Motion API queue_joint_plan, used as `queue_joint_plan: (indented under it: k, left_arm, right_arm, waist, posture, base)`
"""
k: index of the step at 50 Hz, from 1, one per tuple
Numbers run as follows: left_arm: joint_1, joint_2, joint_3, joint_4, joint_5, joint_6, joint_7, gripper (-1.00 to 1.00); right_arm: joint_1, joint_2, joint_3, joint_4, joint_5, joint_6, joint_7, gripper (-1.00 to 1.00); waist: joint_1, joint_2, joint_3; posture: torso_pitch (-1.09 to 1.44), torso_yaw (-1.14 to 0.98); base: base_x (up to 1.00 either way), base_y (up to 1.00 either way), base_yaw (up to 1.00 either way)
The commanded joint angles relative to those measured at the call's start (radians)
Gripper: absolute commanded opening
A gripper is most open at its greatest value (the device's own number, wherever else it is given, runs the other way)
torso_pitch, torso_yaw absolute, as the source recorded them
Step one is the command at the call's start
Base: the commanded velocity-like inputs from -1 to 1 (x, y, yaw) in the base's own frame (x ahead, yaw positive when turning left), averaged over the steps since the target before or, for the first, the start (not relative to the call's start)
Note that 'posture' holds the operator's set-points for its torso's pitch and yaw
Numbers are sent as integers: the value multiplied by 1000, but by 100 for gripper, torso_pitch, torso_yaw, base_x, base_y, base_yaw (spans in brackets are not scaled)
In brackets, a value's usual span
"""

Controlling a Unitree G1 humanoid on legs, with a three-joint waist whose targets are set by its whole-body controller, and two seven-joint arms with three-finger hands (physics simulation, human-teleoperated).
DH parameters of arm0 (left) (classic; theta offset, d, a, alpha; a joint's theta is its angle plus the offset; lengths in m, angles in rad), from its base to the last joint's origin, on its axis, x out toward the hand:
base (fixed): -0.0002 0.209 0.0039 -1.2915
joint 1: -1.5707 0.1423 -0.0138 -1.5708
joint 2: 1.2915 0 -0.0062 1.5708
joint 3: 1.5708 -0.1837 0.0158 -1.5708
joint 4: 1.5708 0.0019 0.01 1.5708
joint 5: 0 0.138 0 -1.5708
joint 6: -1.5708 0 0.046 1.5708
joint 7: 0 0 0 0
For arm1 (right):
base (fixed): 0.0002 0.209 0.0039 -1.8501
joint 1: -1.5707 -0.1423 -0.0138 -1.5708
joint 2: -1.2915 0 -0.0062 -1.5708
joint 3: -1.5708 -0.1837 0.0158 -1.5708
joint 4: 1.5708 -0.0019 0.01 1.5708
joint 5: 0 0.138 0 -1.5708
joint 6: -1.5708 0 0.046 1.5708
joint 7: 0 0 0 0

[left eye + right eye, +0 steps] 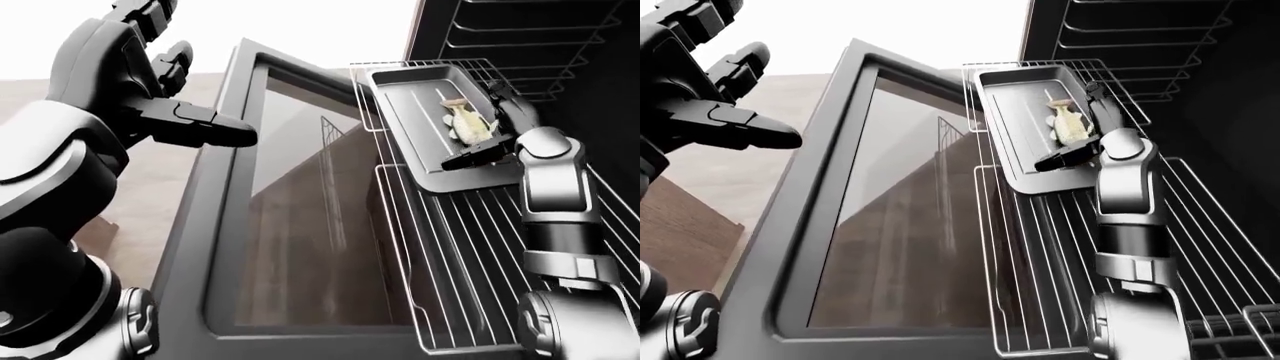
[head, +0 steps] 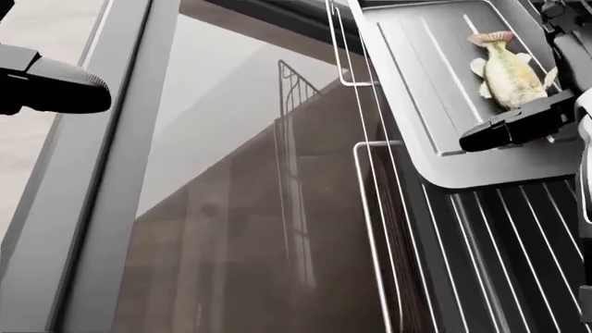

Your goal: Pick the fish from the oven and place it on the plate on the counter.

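The pale yellow-green fish (image 2: 507,69) lies on a dark grey ridged tray (image 2: 416,90) on the pulled-out wire rack (image 1: 470,247) of the oven. My right hand (image 1: 493,126) reaches over the tray. Its black thumb (image 2: 518,128) lies just below the fish in the head view, and the other fingers (image 1: 503,101) stand at the fish's right side. The fingers are spread and not closed on the fish. My left hand (image 1: 200,124) hovers open at the left, above the oven door's edge. No plate shows.
The oven door (image 1: 300,217) hangs open with its glass pane filling the middle of the views. The dark oven cavity with wire side rails (image 1: 530,37) is at the upper right. Pale floor and a wood-toned surface (image 1: 680,217) show at the left.
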Motion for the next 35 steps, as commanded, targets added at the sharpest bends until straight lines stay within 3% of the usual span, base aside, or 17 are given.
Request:
queue_joint_plan:
  k: [1,15,23,26,28,35]
  left_arm:
    - [-28,13,16,-14,5,-30,3,100]
    - [-37,13,16,-19,-5,-19,9,100]
    - [-42,19,25,-29,-17,-5,12,100]
    - [-35,20,20,-34,-18,-10,11,100]
    - [-39,21,22,-33,-19,-6,12,100]
    - [-40,14,20,-41,-24,-7,18,100]
  right_arm:
    - [-30,-13,-6,-44,-8,-22,-5,80]
    - [-1,-17,0,11,-50,-84,-21,24]
    - [22,-12,8,36,-112,-141,-43,-3]
    - [23,-11,6,31,-126,-146,-43,-4]
    - [15,-13,6,39,-135,-163,-49,-17]
    - [-25,-24,-11,-64,-129,-113,-5,-42]
  waist:
    - [1,-2,-31]
    - [-3,0,12]
    - [-5,-6,20]
    - [-4,-7,22]
    - [-3,-8,22]
    - [-3,-6,28]
  posture:
    - [31,0]
    - [42,0]
    - [46,0]
    - [47,0]
    - [47,0]
    - [47,0]
  base:
    - [0,0,0]
    - [0,0,0]
    - [0,0,0]
    - [0,0,0]
    - [0,0,0]
    - [0,0,0]
